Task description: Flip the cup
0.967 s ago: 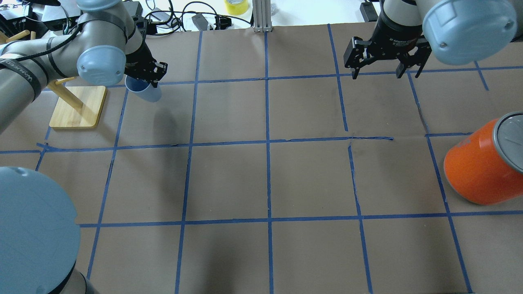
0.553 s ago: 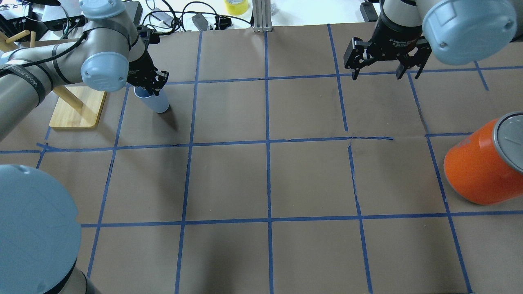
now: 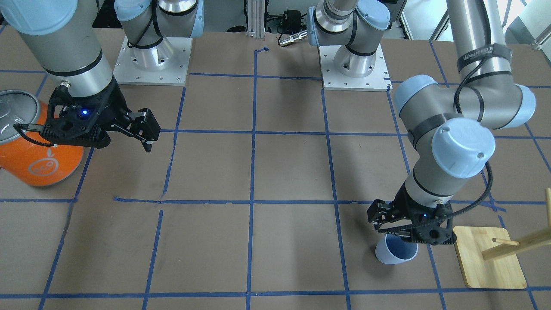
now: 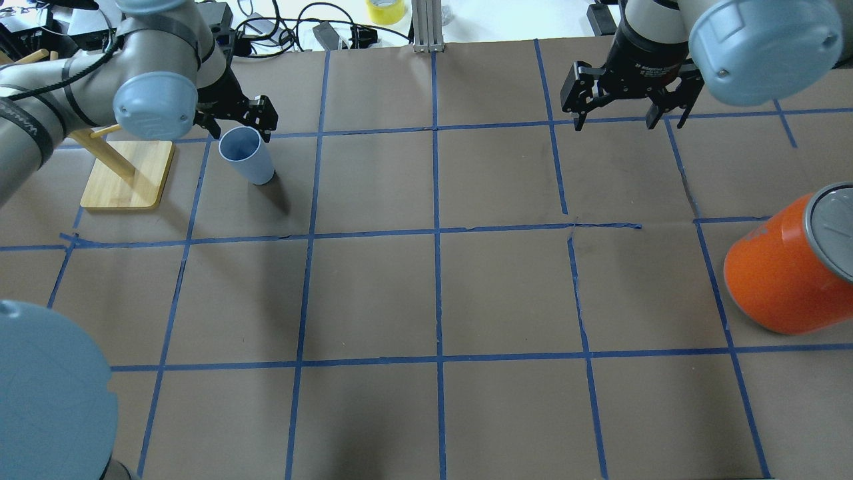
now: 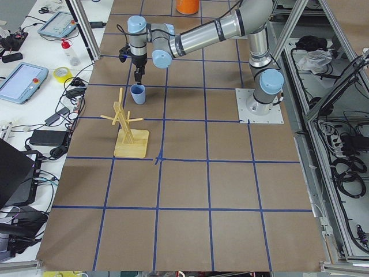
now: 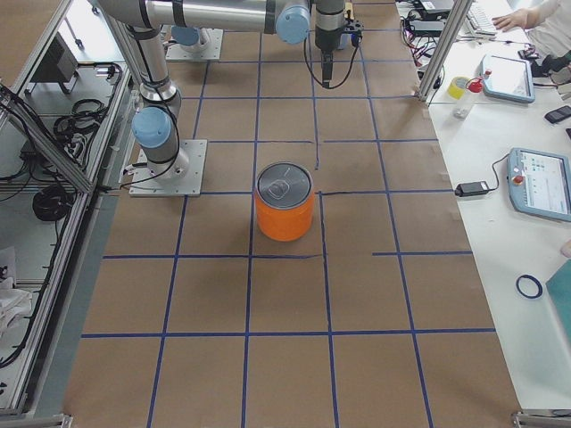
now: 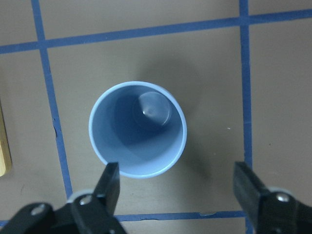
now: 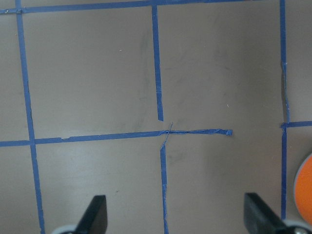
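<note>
The pale lavender-blue cup [image 4: 255, 168] stands upright on the table, mouth up, at the far left. It also shows in the front view [image 3: 395, 253] and the left side view [image 5: 138, 94]. My left gripper [image 4: 240, 125] is open just above its rim and touches nothing. In the left wrist view the cup's mouth [image 7: 138, 129] lies just ahead of the gripper [image 7: 178, 187], its fingers [image 7: 109, 183] spread wider than the cup. My right gripper [image 4: 616, 113] is open and empty, hovering at the far right; it also shows in the front view [image 3: 99, 135].
A wooden peg stand [image 4: 126, 175] stands just left of the cup. A large orange can with a silver lid [image 4: 786, 270] stands at the right edge; its side shows in the right wrist view [image 8: 306, 195]. Blue tape lines grid the brown table.
The left gripper held the tilted cup, brought it upright onto the table, then opened and drew back above it. The cup now stands free. The right arm has not moved.
</note>
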Robot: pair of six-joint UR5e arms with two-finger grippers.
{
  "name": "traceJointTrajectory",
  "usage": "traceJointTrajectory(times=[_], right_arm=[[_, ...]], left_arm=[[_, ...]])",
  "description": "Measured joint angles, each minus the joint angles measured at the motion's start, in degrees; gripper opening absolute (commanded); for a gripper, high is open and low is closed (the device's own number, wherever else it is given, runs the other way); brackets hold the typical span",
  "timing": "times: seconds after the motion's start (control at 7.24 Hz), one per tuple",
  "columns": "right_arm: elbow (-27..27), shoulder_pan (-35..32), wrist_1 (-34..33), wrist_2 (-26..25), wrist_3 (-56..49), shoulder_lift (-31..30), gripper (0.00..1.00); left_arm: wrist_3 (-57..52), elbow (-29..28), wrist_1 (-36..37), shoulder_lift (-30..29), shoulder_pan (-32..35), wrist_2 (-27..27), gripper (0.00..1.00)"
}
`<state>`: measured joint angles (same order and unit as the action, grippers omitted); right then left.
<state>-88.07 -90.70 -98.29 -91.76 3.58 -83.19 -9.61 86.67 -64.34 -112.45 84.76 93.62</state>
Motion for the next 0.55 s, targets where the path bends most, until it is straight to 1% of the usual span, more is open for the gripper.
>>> traceJointTrajectory(times=[0.28,0.41,0.55], right_arm=[[0.0,0.05,-0.31,0.0,-0.11,-0.03,1.0],[0.0,0.06,-0.43,0.02,-0.14,-0.04,1.0],[0.0,0.04,-0.48,0.05,-0.15,-0.04,1.0]], left_arm=[[0.61,-1.82,-9.42,7.5,0.52,-1.35,1.0],[0.69,-2.13,-14.09,12.31,0.62,-1.88,0.97],[0.83,-1.84,-17.96,16.55,0.64,-2.14,0.97]])
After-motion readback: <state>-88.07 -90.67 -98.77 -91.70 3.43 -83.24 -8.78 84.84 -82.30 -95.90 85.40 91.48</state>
